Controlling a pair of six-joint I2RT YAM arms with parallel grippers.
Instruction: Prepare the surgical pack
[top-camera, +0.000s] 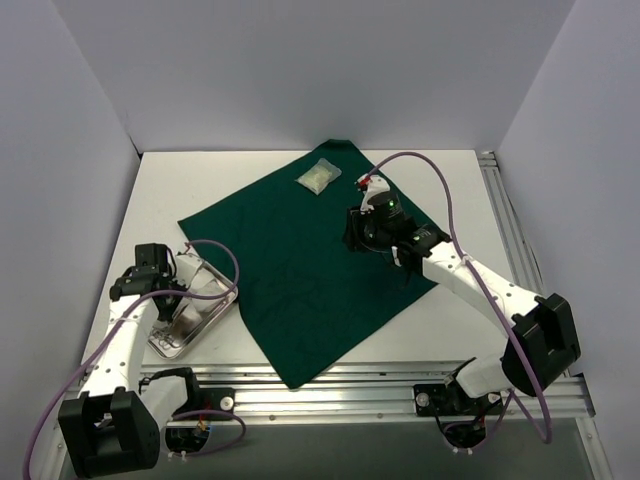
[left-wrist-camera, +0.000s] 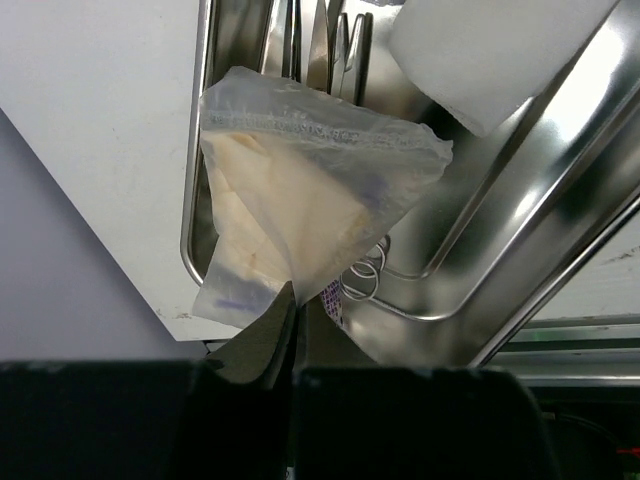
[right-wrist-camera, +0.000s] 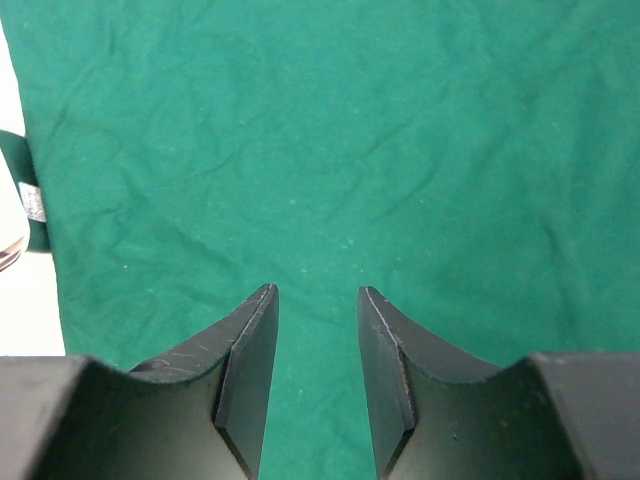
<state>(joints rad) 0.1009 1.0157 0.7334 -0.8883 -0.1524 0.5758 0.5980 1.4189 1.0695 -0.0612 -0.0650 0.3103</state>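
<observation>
Evidently the left end effector (left-wrist-camera: 288, 335) is clamped tight on a corner of a clear packet (left-wrist-camera: 300, 190), dangling it over the steel tray (left-wrist-camera: 520, 200) at the table (top-camera: 170, 190)'s left, likely about to be let go there, while above the green drape (right-wrist-camera: 400, 130) the right end effector (right-wrist-camera: 318, 300) hovers partly parted and empty

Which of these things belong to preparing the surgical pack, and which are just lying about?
Belong:
dark green cloth drape
shiny steel tray holding scissor-like steel instruments and a white gauze pad
clear plastic packet pinched in the left gripper
second clear packet on the drape's far corner

Just lying about:
purple cables
silver aluminium rails
</observation>
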